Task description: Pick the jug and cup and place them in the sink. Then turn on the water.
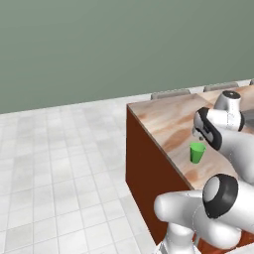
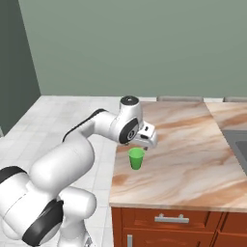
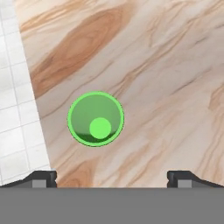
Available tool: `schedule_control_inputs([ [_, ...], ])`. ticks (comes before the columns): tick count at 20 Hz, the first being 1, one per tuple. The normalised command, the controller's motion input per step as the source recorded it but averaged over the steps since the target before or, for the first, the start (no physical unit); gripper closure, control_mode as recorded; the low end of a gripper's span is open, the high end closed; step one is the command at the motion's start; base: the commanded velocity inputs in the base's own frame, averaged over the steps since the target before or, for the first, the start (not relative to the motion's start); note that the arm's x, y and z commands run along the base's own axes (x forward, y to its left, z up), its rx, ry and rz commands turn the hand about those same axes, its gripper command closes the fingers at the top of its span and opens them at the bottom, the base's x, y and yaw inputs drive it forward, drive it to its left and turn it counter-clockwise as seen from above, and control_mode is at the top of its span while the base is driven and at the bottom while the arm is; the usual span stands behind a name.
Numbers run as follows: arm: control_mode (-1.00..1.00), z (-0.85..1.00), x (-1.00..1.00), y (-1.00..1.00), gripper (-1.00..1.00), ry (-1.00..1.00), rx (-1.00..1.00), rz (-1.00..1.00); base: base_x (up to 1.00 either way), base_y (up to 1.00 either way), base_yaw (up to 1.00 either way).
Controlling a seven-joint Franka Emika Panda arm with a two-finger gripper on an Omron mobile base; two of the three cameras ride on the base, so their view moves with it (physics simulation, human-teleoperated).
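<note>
The small bright green cup (image 3: 95, 119) stands upright on the marble counter, near its left edge. I look straight down into it in the hand view. My gripper (image 3: 111, 179) hangs just above the cup (image 2: 136, 158), open wide, with nothing between its fingertips (image 3: 41, 179). In the right base view the gripper (image 2: 141, 145) points down at the cup's rim. In the left base view the cup (image 1: 197, 152) sits just below the hand and gripper (image 1: 199, 137). A corner of the dark sink (image 2: 239, 142) shows at the far right of the counter. The jug and the water are out of view.
The marble counter (image 2: 188, 164) ends close to the cup's left side, with tiled floor (image 1: 59, 163) below. Brown cabinet fronts with a silver drawer handle (image 2: 170, 219) lie under the counter's front edge. Open countertop stretches between cup and sink.
</note>
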Motion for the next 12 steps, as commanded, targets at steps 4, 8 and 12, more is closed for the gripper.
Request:
schedule_control_inputs([
  [4, -1.00, -0.06, 0.22, -0.18, -1.00, 0.00, 0.03, -0.16, 0.00, 0.00, 0.00],
  [8, -1.00, 0.00, 0.13, -0.10, -1.00, 0.01, 0.06, -0.17, 0.00, 0.00, 0.00],
  [12, -1.00, -0.15, 0.01, 0.00, -1.00, 0.00, 0.12, -0.06, 0.00, 0.00, 0.00],
])
